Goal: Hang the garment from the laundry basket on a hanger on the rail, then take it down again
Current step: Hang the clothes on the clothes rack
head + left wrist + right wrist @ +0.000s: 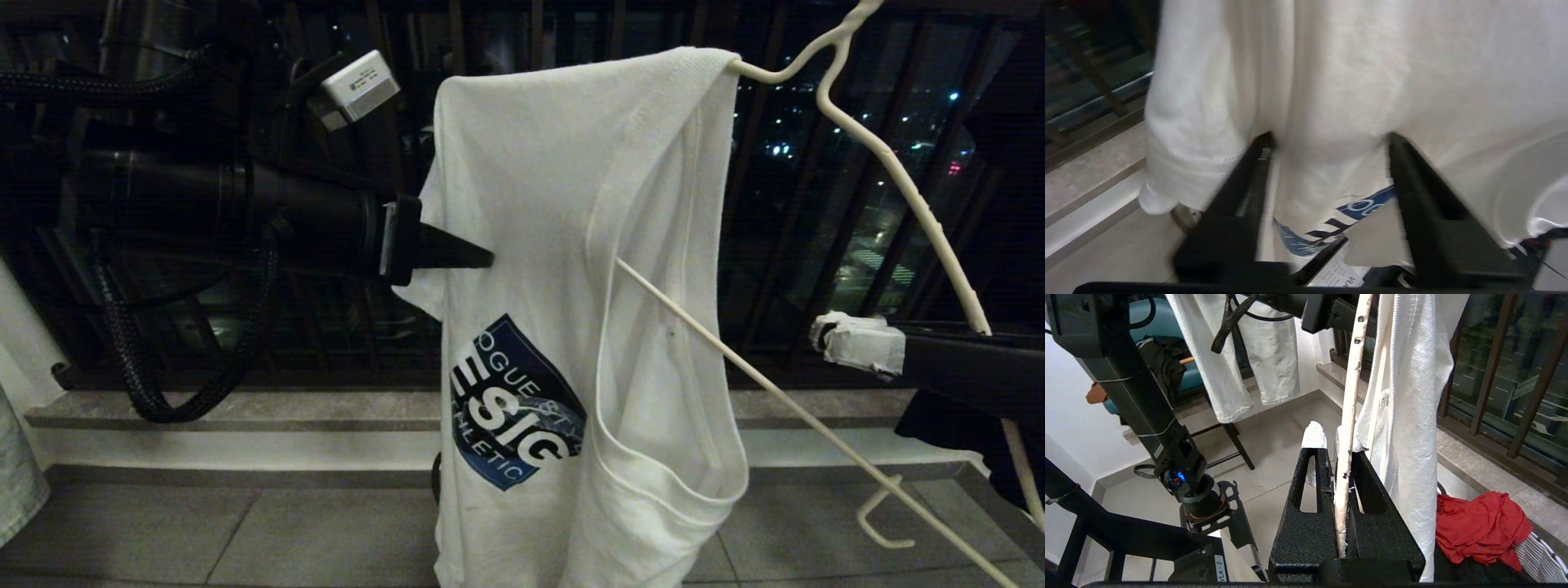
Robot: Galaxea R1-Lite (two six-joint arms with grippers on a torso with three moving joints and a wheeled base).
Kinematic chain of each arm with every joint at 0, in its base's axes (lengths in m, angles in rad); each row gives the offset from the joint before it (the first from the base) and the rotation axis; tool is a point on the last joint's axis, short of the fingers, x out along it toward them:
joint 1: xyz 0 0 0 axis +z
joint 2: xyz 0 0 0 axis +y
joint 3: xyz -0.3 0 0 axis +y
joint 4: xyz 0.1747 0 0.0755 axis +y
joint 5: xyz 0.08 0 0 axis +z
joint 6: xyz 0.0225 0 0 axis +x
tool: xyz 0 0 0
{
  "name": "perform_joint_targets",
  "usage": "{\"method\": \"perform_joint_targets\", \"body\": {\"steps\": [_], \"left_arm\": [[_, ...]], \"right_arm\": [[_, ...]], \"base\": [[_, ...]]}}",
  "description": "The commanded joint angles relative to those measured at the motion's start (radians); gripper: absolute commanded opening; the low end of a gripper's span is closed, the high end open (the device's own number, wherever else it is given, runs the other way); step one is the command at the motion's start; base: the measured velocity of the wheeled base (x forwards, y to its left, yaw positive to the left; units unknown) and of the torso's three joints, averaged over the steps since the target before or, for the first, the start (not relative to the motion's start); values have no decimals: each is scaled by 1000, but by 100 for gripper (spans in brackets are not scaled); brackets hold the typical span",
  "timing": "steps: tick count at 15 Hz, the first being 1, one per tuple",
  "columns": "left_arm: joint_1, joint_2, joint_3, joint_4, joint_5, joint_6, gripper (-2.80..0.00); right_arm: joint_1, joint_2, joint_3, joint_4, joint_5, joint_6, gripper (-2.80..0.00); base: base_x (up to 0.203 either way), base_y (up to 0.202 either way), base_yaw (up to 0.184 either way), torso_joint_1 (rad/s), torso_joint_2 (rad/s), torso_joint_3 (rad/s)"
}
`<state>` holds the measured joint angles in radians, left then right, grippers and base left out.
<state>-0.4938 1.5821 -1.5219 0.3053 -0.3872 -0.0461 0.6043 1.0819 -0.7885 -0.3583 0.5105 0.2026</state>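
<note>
R gripper (1337, 457) is clamping tight on the wire hanger (1349, 416), the thin off-white rod running straight between its taped fingertips (1312, 435); in head view that gripper (857, 341) is sitting at the right edge, gripping the hanger's arm (914, 204). The T-shirt (571, 327) is draping off the hanger's upper end, neck area bunched over it, blue print (514, 408) facing the robot, hem hanging down toward the floor tiles (245, 531). L gripper (482, 257) is pushing into the shirt's left side at mid height; wrist view shows its fingers (1249, 171) spread w/ a fold of white fabric (1331, 122) between them, not squeezed tight. Red cloth (1478, 522) is lying low beside the shirt. Behind everything, dark balcony bars (759, 204) & city lights.
</note>
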Motion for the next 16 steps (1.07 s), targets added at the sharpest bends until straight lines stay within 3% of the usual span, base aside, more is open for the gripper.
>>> {"method": "perform_joint_targets", "body": {"steps": [1,9,13,16], "left_arm": [[0,4,-4,1,-18,-1,-280],[0,-36,77,-18,-15,0,-280],[-5,-65,197,-31,-19,-1,-280],[-59,-107,316,-143,-18,-6,-280]], "right_arm": [[0,1,0,-2,3,1,-280],[-12,1,-3,-2,3,3,-280],[-15,0,-9,-4,3,31,-280],[-23,1,-12,-4,3,34,-280]], "base": [[0,0,0,0,0,0],[0,0,0,0,0,0],[0,0,0,0,0,0],[0,0,0,0,0,0]]}}
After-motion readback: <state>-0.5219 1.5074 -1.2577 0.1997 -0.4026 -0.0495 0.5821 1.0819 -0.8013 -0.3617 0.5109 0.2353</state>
